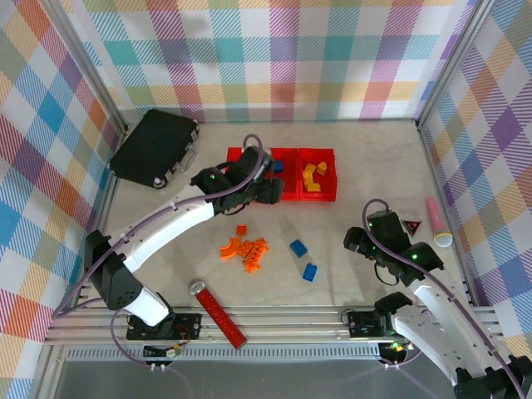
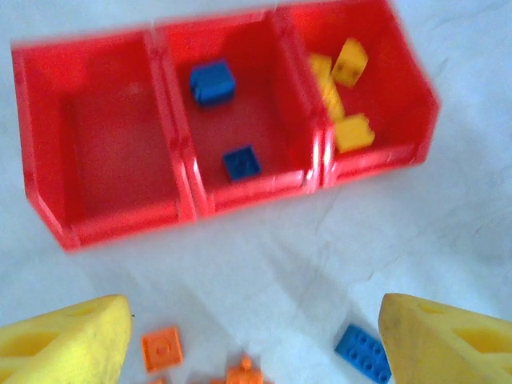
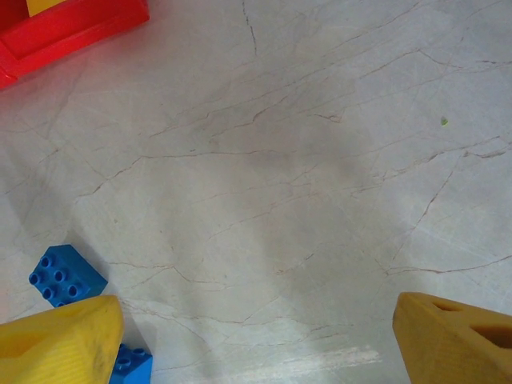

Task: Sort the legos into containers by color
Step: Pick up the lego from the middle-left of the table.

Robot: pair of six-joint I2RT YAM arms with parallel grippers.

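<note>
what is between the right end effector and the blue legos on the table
Nothing visible. The right end effector is open over bare table, and the two blue legos lie close beside it, with nothing in the gap.

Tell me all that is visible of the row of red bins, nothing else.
The row of red bins is three open-topped rectangular boxes of glossy bright red plastic, joined side by side, standing upright on the pale table. In the left wrist view the left bin shows a bare floor, the middle holds two blue bricks, the right several yellow bricks.
</note>
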